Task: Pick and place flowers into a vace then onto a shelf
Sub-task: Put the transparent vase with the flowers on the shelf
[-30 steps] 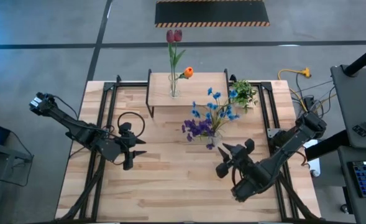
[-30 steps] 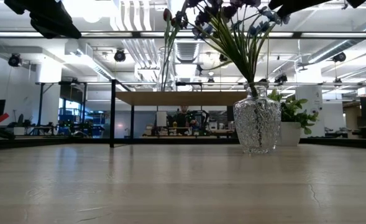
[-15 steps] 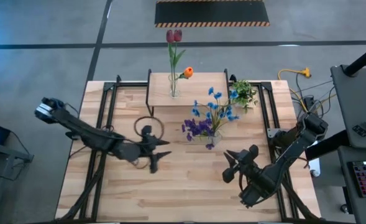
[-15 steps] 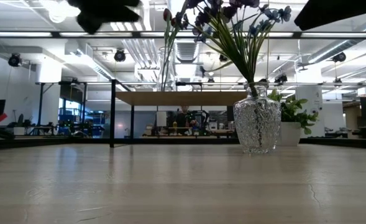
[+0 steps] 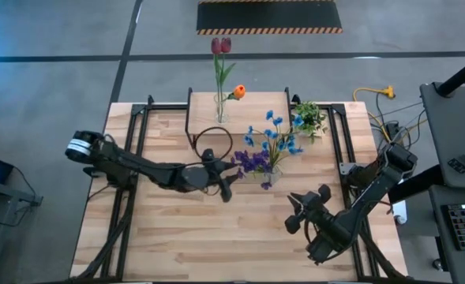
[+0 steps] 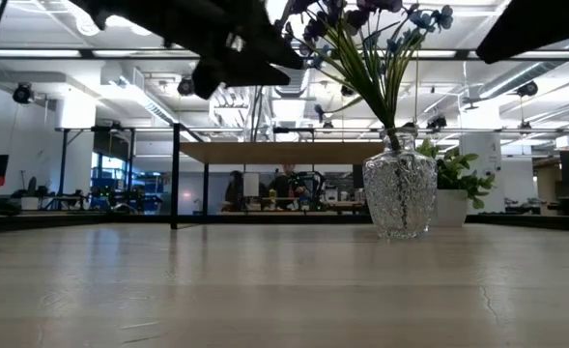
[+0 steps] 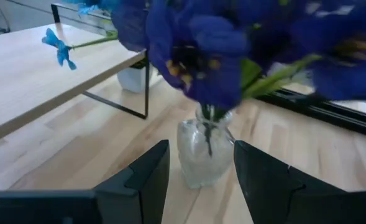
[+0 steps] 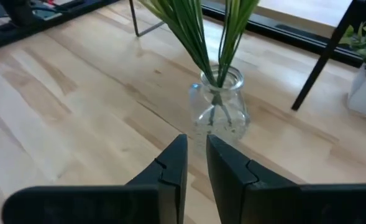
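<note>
A clear glass vase [image 5: 268, 177] stands on the table, holding a purple bunch [image 5: 252, 162] and a blue spray [image 5: 275, 134]. My left gripper [image 5: 226, 180] is open just to its left, level with its flowers. In the left wrist view the vase [image 7: 204, 152] shows between and beyond the two fingers, untouched. My right gripper [image 5: 293, 213] hovers nearer the front right, shut and holding nothing, pointing at the vase [image 8: 219, 106]. On the shelf [image 5: 248, 106] a second glass vase [image 5: 220, 114] holds red tulips [image 5: 221, 45] and an orange bud [image 5: 238, 91].
A small potted plant [image 5: 307, 118] stands at the shelf's right end, close behind the vase. Black frame rails [image 5: 133, 134] run along both table sides. Bare wood lies in front of the vase [image 6: 265, 280], toward the near edge.
My left gripper has swept from the table's left side toward the right, sinking a little and levelling out, and now stands open right beside the vase. My right gripper has drawn back slightly toward the near edge. The vase and flowers have stayed put.
</note>
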### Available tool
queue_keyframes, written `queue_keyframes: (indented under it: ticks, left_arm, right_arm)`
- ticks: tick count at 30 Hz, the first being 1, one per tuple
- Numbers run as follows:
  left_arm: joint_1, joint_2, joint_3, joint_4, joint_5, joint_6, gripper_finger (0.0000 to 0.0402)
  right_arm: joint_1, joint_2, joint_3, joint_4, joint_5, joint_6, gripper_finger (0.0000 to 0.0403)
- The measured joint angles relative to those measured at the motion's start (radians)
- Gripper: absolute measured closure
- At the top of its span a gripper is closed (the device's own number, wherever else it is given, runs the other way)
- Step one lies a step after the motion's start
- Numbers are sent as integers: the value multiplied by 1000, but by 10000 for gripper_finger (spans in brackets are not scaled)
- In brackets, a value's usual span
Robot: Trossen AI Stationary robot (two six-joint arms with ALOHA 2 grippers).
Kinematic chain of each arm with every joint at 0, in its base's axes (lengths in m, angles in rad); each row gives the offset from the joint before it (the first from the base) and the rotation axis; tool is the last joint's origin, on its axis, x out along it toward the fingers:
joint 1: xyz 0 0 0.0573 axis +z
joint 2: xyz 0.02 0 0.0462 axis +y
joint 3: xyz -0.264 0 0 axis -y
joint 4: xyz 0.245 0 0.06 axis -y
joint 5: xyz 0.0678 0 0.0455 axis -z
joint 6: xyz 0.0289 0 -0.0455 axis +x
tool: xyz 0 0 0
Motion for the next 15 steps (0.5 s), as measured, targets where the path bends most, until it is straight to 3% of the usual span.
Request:
queue_keyframes:
  ticks: [15]
  left_arm:
    - [73, 148, 168, 76, 55, 96, 238]
  right_arm:
    - [9, 0, -33, 23, -2, 5, 351]
